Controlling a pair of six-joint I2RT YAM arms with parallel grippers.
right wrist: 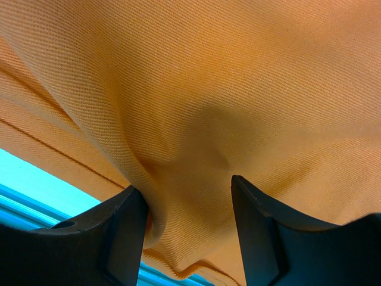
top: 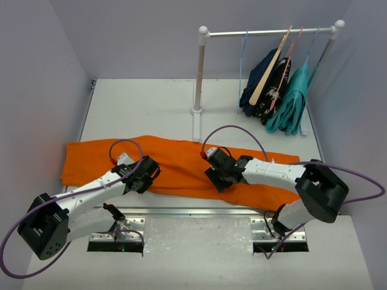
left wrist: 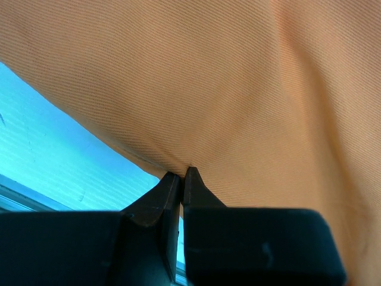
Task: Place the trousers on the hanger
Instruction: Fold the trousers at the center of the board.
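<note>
The orange trousers (top: 175,160) lie flat across the table from left to right. My left gripper (top: 151,172) is at their near edge, left of the middle. In the left wrist view it (left wrist: 181,173) is shut, pinching a small peak of the trousers (left wrist: 226,89) at the hem. My right gripper (top: 213,175) rests on the cloth just right of the middle. In the right wrist view it (right wrist: 184,187) stands open, with a fold of the trousers (right wrist: 196,89) bulging between its fingers. A thin pale blue hanger (top: 243,66) hangs edge-on from the rail at the back.
A white clothes rail (top: 266,32) stands at the back right on a post (top: 199,78). It carries a tan wooden hanger (top: 269,69), a dark navy garment (top: 266,87) and a teal garment (top: 291,103). Purple walls close in both sides.
</note>
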